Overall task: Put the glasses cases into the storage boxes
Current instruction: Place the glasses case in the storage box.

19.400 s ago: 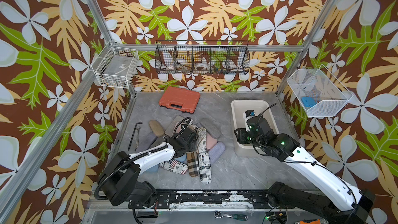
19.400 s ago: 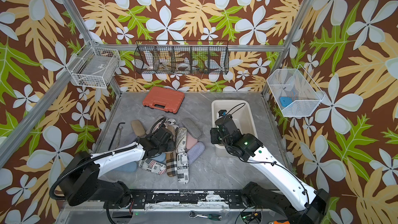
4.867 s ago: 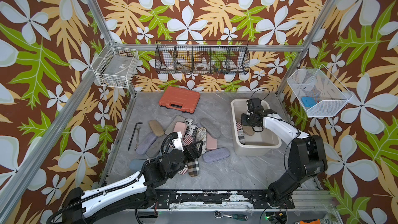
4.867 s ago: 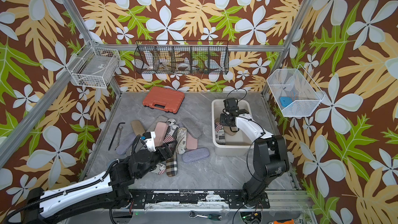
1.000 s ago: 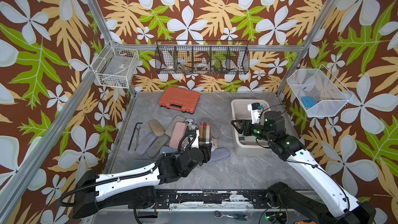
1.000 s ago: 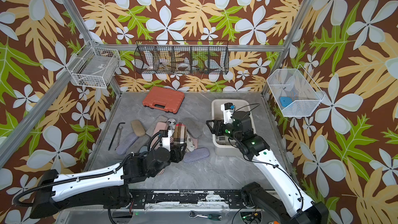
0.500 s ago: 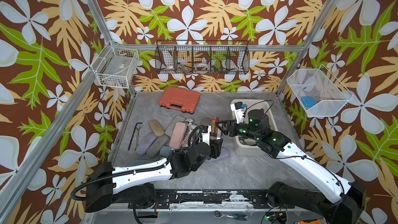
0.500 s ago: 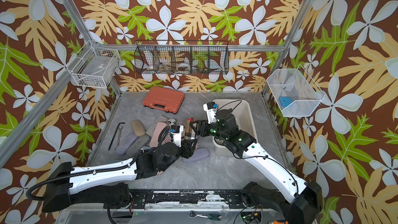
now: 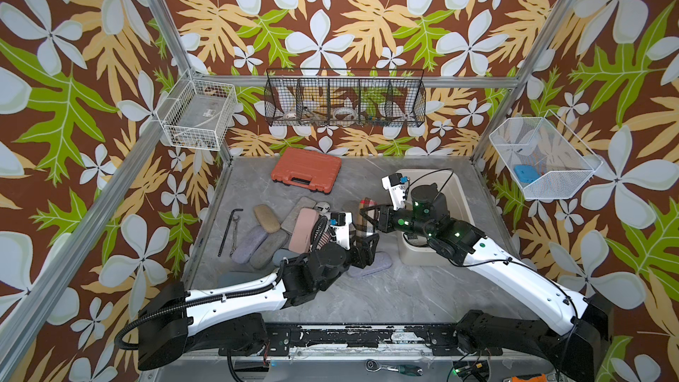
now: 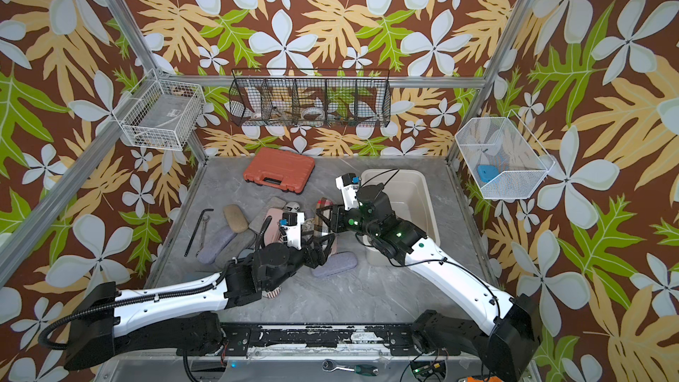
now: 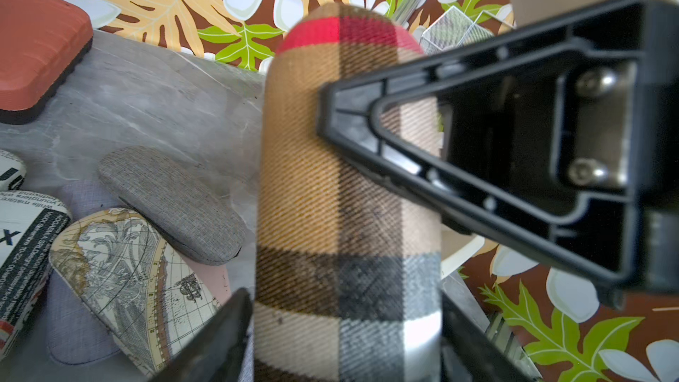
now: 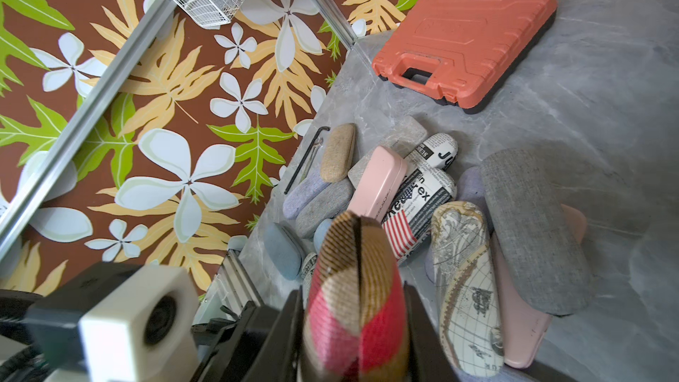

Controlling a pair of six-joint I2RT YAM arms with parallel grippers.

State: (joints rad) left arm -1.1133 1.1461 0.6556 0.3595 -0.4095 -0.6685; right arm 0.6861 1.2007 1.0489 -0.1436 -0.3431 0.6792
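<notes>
- The plaid case (image 9: 366, 203) stands upright in the air above the table (image 9: 367, 295). It is between the two grippers and just beside the tub (image 9: 419, 257), on the tub's left side. It is not in the tub.
- The right gripper (image 9: 368, 219) holds the plaid case at its upper half. Its jaws are closed on the case, and in the right wrist view the case fills all the gap between them.
- The left gripper (image 9: 364, 246) is at the lower end of the same case. Its jaws stand wide, one at each side of the case. Whether they touch the cloth, I cannot tell.
- The other cases lie in a group on the table, left of the tub. Among them are a pink case (image 9: 304, 227), a tan case (image 9: 267, 217), a map case (image 12: 466, 288) and a grey case (image 12: 529, 229).
- A lavender case (image 9: 374, 264) lies flat under the left gripper, near the tub's front wall.
- The toolcase (image 9: 305, 170) lies flat at the back of the table, apart from the cases.
</notes>
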